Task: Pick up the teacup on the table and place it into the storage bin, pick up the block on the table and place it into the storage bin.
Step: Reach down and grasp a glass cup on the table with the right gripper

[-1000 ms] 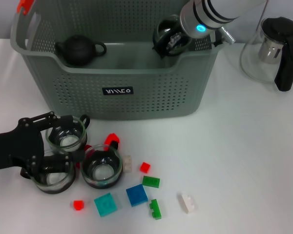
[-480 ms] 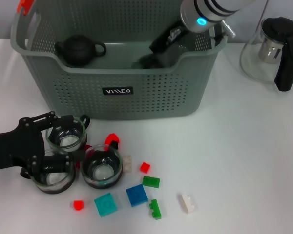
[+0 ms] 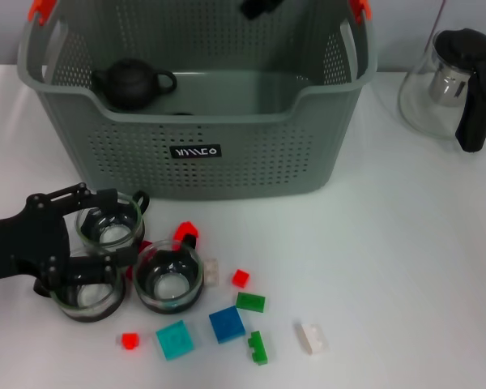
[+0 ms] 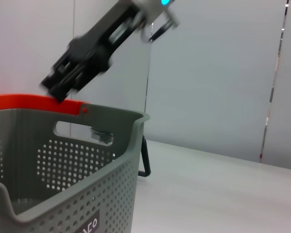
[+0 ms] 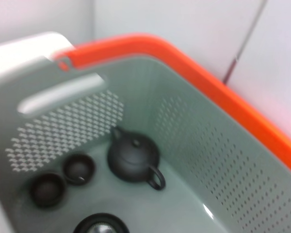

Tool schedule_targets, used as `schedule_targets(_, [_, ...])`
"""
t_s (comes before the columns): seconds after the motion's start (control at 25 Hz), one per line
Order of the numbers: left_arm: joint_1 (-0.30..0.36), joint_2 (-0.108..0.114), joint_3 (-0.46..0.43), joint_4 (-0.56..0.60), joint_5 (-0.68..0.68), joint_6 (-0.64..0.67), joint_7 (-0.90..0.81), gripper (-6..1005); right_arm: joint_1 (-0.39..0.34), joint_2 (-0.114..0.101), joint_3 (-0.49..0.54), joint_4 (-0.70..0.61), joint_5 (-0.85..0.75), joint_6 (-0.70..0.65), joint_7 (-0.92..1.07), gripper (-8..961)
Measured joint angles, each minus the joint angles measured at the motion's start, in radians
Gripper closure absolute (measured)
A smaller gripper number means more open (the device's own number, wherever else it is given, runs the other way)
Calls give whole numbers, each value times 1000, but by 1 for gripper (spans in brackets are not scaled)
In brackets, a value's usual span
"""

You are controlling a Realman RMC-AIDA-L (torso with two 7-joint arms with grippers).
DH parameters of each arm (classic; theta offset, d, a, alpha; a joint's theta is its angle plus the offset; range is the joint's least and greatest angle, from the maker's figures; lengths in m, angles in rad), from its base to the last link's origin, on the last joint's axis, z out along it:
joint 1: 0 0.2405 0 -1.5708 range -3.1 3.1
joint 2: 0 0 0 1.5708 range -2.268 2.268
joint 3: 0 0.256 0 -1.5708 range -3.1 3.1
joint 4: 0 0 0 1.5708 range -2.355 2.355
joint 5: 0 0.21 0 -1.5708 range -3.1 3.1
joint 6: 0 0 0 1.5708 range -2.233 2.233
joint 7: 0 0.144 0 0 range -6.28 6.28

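Observation:
The storage bin (image 3: 227, 154) stands at the back of the table, grey-green with orange clips. Three glass teacups sit in front of it: one (image 3: 109, 225) nearest the bin, one (image 3: 85, 292) at the left, one (image 3: 168, 279) beside it. My left gripper (image 3: 61, 243) lies open at the left, above the two left cups. Small blocks lie scattered to the right of the cups, among them a blue block (image 3: 227, 323) and a teal one (image 3: 175, 339). Only the dark tip of my right gripper (image 3: 259, 6) shows above the bin. A glass teacup rim (image 5: 99, 226) lies on the bin floor.
A black teapot (image 3: 132, 83) and two small dark cups (image 5: 79, 167) sit inside the bin. A glass pitcher with a black handle (image 3: 454, 81) stands at the back right. Red, green and white blocks lie around the blue one.
My right arm went down into the bin with a glass teacup, then rose out of it without the cup. The left gripper and the cups on the table stayed put.

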Motion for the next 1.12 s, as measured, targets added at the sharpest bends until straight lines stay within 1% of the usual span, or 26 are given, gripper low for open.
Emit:
schedule_targets(0.04, [0,0,-1,0,0,0,0,98,-14,-4,35,-113,6,-122,-10,497])
schedule_targets(0.08, [-1,0,-1,-1,0,-1,0,98,-14,-4,35,-113,6,-122,-10,497])
schedule_targets(0.12, [-2,0,-1,-1,0,-3,0,98,-20,-6,52,-161,12,-181,-17,497])
schedule_targets(0.16, [-2,0,0,-1,0,-4,0,98,-25,-11,64,-198,27,-245,-27,478])
schedule_targets(0.32, [-3,-1,0,-2,0,-4,0,98,-61,-30,92,-283,125,-437,-67,400])
schedule_targets(0.44, [-4,0,0,-2,0,-4,0,98,-107,-41,94,-318,188,-515,-106,353])
schedule_targets(0.6, [-4,1,0,-2,0,-5,0,98,-165,-43,95,-344,221,-590,-181,291])
schedule_targets(0.68, [-6,1,0,-2,-2,-5,0,98,-182,-42,93,-347,239,-636,-228,260])
schedule_targets(0.76, [-8,1,0,-2,-7,-5,-1,98,-197,-35,92,-348,249,-670,-275,263])
schedule_targets(0.84, [-11,2,0,-2,-10,-5,-4,98,-210,-24,87,-345,250,-677,-317,266])
schedule_targets(0.96, [-14,3,0,-2,-10,-4,-6,98,-234,5,63,-339,246,-665,-416,269])
schedule_targets(1.08, [-14,2,0,-2,-10,-5,-6,98,-267,36,1,-337,250,-620,-535,271])
schedule_targets(1.12, [-13,2,-1,-2,-12,-5,-6,98,-278,39,-41,-331,260,-588,-555,272])
